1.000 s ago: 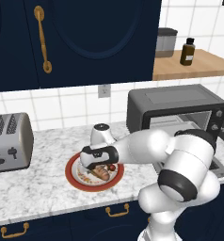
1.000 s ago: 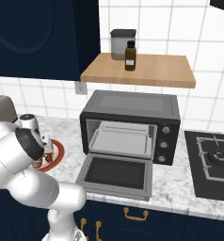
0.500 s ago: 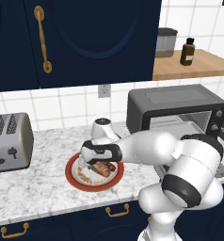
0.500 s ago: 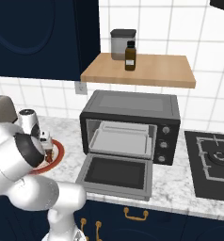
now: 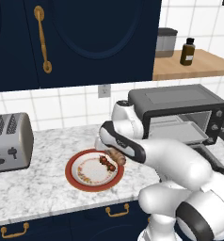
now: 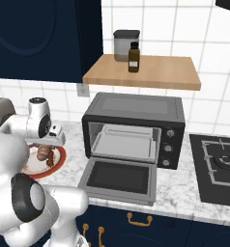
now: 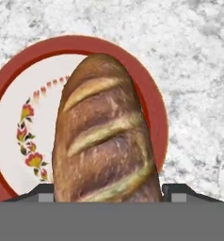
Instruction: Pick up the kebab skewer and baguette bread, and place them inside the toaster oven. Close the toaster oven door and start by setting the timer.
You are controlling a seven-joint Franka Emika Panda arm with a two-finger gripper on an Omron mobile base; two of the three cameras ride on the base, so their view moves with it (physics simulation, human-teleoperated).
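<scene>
Here, left to right as we see it:
Toaster: the silver toaster (image 5: 10, 140) stands at the counter's left end, well apart from the plate.
Plate: the red-rimmed plate (image 5: 81, 180) lies on the marble counter (image 5: 34, 188), between toaster and oven.
Kebab skewer: the kebab skewer (image 5: 107, 163) lies on the plate's right part, below the loaf.
Baguette bread: the baguette bread (image 7: 107, 136) is held up over the plate; in the hand view its long axis runs away from the fingers, far tip over the plate's red rim.
Gripper: the gripper (image 5: 113, 154) is raised, holding the loaf above the plate, a finger tip (image 7: 180, 190) showing on either side of it.
Toaster oven: the toaster oven (image 6: 136, 126) stands right of the plate.
Toaster oven door: the toaster oven door (image 6: 121, 179) lies folded down flat, glass up.
</scene>
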